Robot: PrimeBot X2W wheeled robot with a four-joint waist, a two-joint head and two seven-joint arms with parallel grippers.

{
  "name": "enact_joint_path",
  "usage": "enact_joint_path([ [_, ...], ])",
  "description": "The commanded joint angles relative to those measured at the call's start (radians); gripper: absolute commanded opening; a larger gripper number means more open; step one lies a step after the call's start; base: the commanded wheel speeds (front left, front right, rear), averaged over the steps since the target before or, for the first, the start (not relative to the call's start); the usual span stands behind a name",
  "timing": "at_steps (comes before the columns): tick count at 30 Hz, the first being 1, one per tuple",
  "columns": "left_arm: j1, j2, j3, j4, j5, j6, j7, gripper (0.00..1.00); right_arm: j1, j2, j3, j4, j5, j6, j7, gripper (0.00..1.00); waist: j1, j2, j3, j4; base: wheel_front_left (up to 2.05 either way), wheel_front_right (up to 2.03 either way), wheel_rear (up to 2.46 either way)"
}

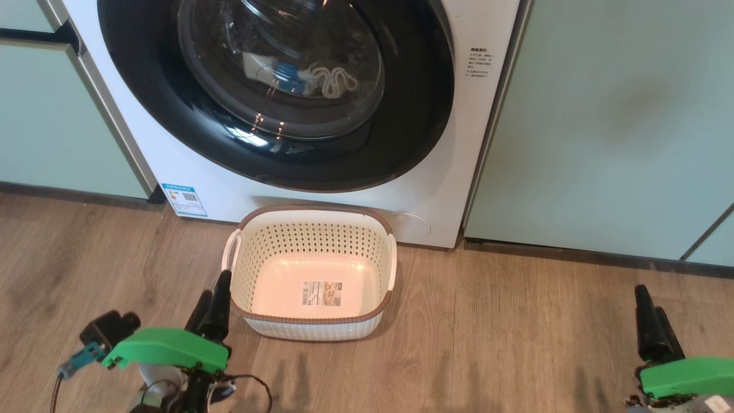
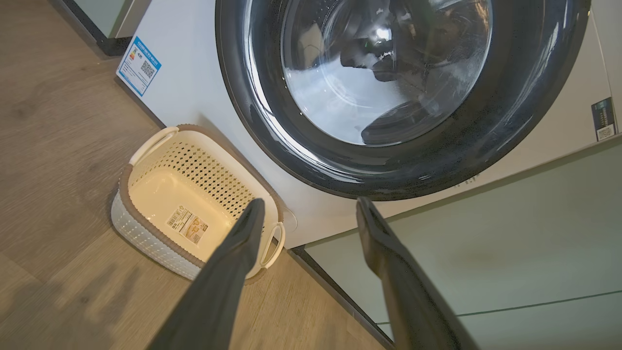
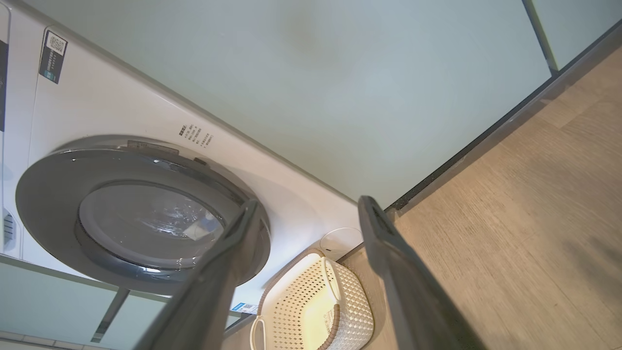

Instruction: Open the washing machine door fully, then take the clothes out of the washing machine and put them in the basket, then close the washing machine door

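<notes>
here the washing machine door (image 1: 143, 97) is seen shut, the clothes (image 1: 298, 77) behind its glass; the basket (image 1: 315, 210) is set on the floor (image 1: 516, 321) just before the washing machine (image 1: 447, 172); left gripper (image 2: 310, 203) and right gripper (image 3: 308, 201) are spread wide, holding nothing

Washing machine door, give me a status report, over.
Open and empty: left gripper, right gripper. Shut washing machine door, clothes seen through it. Empty basket on the floor just below the door.

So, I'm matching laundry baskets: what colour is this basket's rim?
The basket's rim is brown, woven-look; head view shows it best.
</notes>
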Motion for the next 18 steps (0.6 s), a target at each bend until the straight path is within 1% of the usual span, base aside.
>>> enact_joint_path([
  [1, -0.059, 0.015, 0.016, -0.038, 0.033, 0.001, -0.011, 1.0, -0.055, -0.012, 0.016, -0.042, -0.034, -0.001, -0.016, 1.0, 0.0, 0.0, 0.0, 0.0, 0.0, 0.0, 0.0],
  [8, -0.075, 0.014, 0.012, -0.045, 0.13, 0.003, -0.032, 1.0, -0.065, -0.013, 0.037, -0.049, -0.174, -0.002, -0.037, 1.0, 0.0, 0.0, 0.001, 0.0, 0.0, 0.0, 0.0],
  [18, -0.098, 0.015, 0.013, -0.049, 0.27, 0.015, -0.061, 1.0, -0.077, -0.015, 0.048, -0.071, -0.326, -0.002, -0.066, 1.0, 0.0, 0.0, 0.003, 0.0, 0.0, 0.0, 0.0],
])
